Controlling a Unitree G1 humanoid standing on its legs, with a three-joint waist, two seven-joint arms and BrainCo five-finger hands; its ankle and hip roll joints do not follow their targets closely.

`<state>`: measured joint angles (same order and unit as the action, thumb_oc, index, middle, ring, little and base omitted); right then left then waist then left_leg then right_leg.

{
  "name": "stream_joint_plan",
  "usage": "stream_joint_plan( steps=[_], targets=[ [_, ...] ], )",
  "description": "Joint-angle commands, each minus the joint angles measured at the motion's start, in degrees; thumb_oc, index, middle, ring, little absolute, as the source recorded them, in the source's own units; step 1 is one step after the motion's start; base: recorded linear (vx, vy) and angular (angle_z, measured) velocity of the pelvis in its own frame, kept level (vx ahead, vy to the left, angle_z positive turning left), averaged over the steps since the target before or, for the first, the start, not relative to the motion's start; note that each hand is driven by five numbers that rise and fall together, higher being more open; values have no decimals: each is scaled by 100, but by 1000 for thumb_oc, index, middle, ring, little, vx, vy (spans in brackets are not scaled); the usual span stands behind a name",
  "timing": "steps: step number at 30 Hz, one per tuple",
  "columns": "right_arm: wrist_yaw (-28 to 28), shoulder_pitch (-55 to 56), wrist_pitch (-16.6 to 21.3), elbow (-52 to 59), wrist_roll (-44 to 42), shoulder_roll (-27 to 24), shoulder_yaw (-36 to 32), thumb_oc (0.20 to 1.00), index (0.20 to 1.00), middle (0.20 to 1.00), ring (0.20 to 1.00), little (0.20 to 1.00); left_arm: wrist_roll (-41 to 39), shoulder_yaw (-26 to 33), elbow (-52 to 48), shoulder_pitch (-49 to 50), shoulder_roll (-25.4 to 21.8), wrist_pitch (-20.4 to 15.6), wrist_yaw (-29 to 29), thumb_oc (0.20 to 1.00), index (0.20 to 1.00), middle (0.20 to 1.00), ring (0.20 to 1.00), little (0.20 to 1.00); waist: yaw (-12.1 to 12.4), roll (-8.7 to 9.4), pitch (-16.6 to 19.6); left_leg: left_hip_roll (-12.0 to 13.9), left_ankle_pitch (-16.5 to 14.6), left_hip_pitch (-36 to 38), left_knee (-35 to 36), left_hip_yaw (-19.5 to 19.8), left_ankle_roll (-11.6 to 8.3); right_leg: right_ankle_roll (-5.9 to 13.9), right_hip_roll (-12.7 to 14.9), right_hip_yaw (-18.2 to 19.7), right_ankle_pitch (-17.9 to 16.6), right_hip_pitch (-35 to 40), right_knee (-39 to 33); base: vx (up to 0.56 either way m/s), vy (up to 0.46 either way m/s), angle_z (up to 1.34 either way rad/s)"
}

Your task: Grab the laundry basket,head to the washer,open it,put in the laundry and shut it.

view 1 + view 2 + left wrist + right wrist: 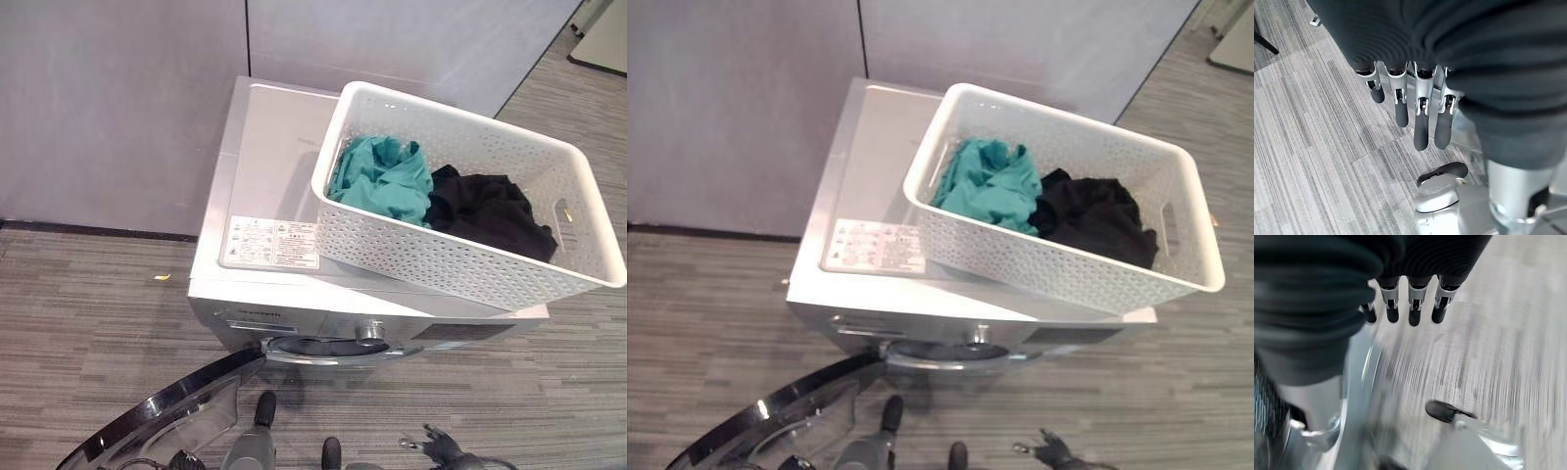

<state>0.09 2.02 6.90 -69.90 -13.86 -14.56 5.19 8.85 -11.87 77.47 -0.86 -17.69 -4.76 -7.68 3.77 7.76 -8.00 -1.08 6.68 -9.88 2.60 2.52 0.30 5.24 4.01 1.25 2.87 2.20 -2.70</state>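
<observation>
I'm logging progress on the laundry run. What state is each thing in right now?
Silver front-loading washer: door swung open.
White perforated plastic laundry basket: resting tilted on the washer top, overhanging its right edge.
Teal garment: crumpled in the basket.
Black garment: crumpled in the basket, beside the teal one.
Left hand: open, holding nothing.
Right hand: open, holding nothing.

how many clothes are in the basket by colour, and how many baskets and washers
teal garment: 1
black garment: 1
white laundry basket: 1
silver washer, door open: 1
total: 4
</observation>
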Motion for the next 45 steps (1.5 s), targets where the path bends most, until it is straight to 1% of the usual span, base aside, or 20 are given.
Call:
stream_joint_plan(
  steps=[1, 3, 6, 7, 9, 12, 13, 15, 18, 20, 21, 25, 28, 29, 32, 35, 37, 38, 39, 45],
  targets=[
    [899, 542, 108, 598, -1764, -379, -256, 1000, 1000, 1000, 1000, 1000, -289, 85, -21, -240, -41, -66, 50, 1000, 1000, 1000, 1000, 1000, -54, -315, 90, 327, -145, -149, -166, 15, -117, 217, 104, 46, 26, -130, 598, 11, -54, -14],
    [1134, 689, 84, 478, -2416, -645, -864, 1000, 1000, 1000, 1000, 1000, -417, 178, 28, -179, -72, -64, 253, 1000, 1000, 1000, 1000, 1000, -128, -239, 239, 369, -116, -99, -108, -37, -175, 213, 95, 52, 19, -67, 466, 25, -64, -12],
    [1200, 689, 75, 618, -2775, -740, -1139, 1000, 1000, 1000, 1000, 1000, -443, 221, 77, -169, -86, -59, 296, 1000, 1000, 1000, 1000, 1000, -162, -214, 288, 377, -106, -84, -100, -36, -194, 212, 84, 60, 9, -31, 431, 16, -39, -13],
    [1347, 758, 69, 972, -3429, -925, -1571, 1000, 1000, 1000, 1000, 1000, -502, 278, 93, -176, -82, -73, 326, 1000, 1000, 1000, 1000, 1000, -218, -185, 372, 406, -101, -53, -86, -48, -222, 211, 70, 32, 22, 21, 385, 6, -37, -16],
    [1445, 926, 94, 1266, -3620, -1217, -1907, 1000, 1000, 1000, 1000, 1000, -492, 317, 125, -108, -88, -92, 417, 1000, 1000, 1000, 1000, 1000, -245, -149, 452, 423, -84, -26, -65, -40, -248, 215, 62, -3, 4, 63, 361, 12, -44, -3],
    [1630, 1354, 93, 2270, -3485, -2005, -2495, 1000, 1000, 1000, 1000, 1000, -396, 310, 147, 21, -88, -85, 615, 1000, 1000, 1000, 1000, 1000, -294, -85, 561, 433, -67, 15, -25, -17, -267, 230, 69, -41, -119, 107, 338, 1, -28, 4],
    [1724, 1496, 100, 2727, -3321, -2607, -2889, 1000, 1000, 1000, 1000, 1000, -318, 286, 156, 86, -84, -89, 713, 1000, 1000, 1000, 1000, 1000, -323, -48, 591, 429, -72, 57, -8, -31, -274, 247, 78, -41, -156, 135, 336, -4, -8, 3],
    [1705, 1579, 164, 3244, -3234, -3082, -3182, 1000, 1000, 1000, 1000, 1000, -284, 250, 197, 128, -76, -88, 852, 1000, 1000, 1000, 1000, 1000, -344, -46, 658, 455, -66, 76, 28, -58, -281, 260, 71, -50, -208, 132, 301, 0, 0, 0],
    [1788, 1685, 275, 4239, -2824, -4188, -3739, 1000, 1000, 1000, 1000, 1000, -233, 284, 244, 266, -88, -104, 1039, 1000, 1000, 1000, 1000, 1000, -383, 6, 753, 461, -106, 203, 90, -147, -275, 304, 100, -5, -272, 172, 260, 8, 19, -4],
    [1710, 1775, 296, 4545, -2635, -4437, -3958, 1000, 1000, 1000, 1000, 1000, -227, 325, 241, 313, -90, -107, 1068, 1000, 1000, 1000, 1000, 1000, -394, 4, 796, 473, -108, 202, 106, -172, -275, 308, 96, 19, -307, 148, 241, 5, 27, -5],
    [1664, 1800, 425, 5273, -2217, -4943, -4401, 1000, 1000, 1000, 1000, 1000, -212, 415, 213, 424, -73, -127, 1126, 1000, 1000, 1000, 1000, 1000, -416, 5, 855, 474, -133, 243, 128, -213, -270, 330, 106, 49, -333, 155, 203, 0, 0, 0],
    [1537, 1454, 698, 6092, -1963, -5289, -4716, 1000, 1000, 1000, 1000, 1000, -183, 421, 186, 476, 1, -164, 1124, 1000, 1000, 1000, 1000, 1000, -399, -8, 947, 457, -175, 274, 154, -226, -249, 347, 130, 73, -359, 165, 139, 17, 39, -8],
    [1477, 883, 757, 6320, -1916, -5552, -4473, 1000, 1000, 1000, 1000, 1000, 29, 57, 90, 504, 41, -178, 1158, 1000, 1000, 1000, 1000, 1000, -285, 10, 995, 434, -205, 283, 174, -196, -227, 358, 150, 36, -356, 175, 85, 2, 25, -10],
    [1559, 477, 647, 6499, -1476, -6110, -3998, 1000, 1000, 1000, 1000, 1000, 25, 28, 34, 578, -5, -166, 1185, 1000, 1000, 1000, 1000, 1000, -183, 53, 1013, 422, -211, 269, 178, -179, -221, 361, 151, 20, -339, 175, 69, 0, 0, 0],
    [1894, 33, 477, 6489, -1348, -6723, -3265, 1000, 1000, 1000, 1000, 1000, -21, -49, 35, 614, -43, -149, 1272, 1000, 1000, 1000, 1000, 1000, -36, 145, 1005, 429, -213, 256, 172, -185, -225, 363, 143, -31, -307, 172, 63, 0, 0, 0],
    [1927, -1251, 377, 6153, -750, -7180, -1722, 1000, 1000, 1000, 1000, 1000, -30, -196, 66, 601, -116, -142, 1312, 1000, 1000, 1000, 1000, 1000, 264, 259, 923, 451, -232, 272, 167, -217, -223, 382, 147, -59, -297, 187, 20, 0, 0, 0],
    [1887, -2171, 341, 6030, -477, -7216, -786, 1000, 1000, 1000, 1000, 1000, -47, -150, 64, 624, -129, -136, 1322, 1000, 1000, 1000, 1000, 1000, 297, 291, 896, 457, -245, 297, 166, -240, -217, 389, 153, -50, -295, 201, 9, 0, 0, 0],
    [1843, -3016, 231, 5819, -79, -7208, 149, 1000, 1000, 1000, 1000, 1000, -84, -159, 85, 597, -184, -113, 1307, 1000, 1000, 1000, 1000, 1000, 429, 367, 819, 464, -251, 280, 160, -222, -213, 394, 154, -95, -306, 203, -21, 0, 0, 0],
    [1870, -3421, 203, 5747, -79, -7133, 582, 1000, 1000, 1000, 1000, 1000, -99, -102, 71, 611, -150, -101, 1304, 1000, 1000, 1000, 1000, 1000, 400, 354, 803, 467, -249, 265, 154, -213, -211, 398, 153, -105, -309, 195, -20, -7, 7, -7],
    [1740, -4752, 67, 5173, 570, -6835, 2139, 1000, 1000, 1000, 1000, 1000, -169, -267, 40, 485, -209, -53, 1301, 1000, 1000, 1000, 1000, 1000, 611, 526, 484, 468, -160, 7, 110, 20, -210, 373, 109, -330, -306, 102, 16, -35, -37, 9]
  ],
)
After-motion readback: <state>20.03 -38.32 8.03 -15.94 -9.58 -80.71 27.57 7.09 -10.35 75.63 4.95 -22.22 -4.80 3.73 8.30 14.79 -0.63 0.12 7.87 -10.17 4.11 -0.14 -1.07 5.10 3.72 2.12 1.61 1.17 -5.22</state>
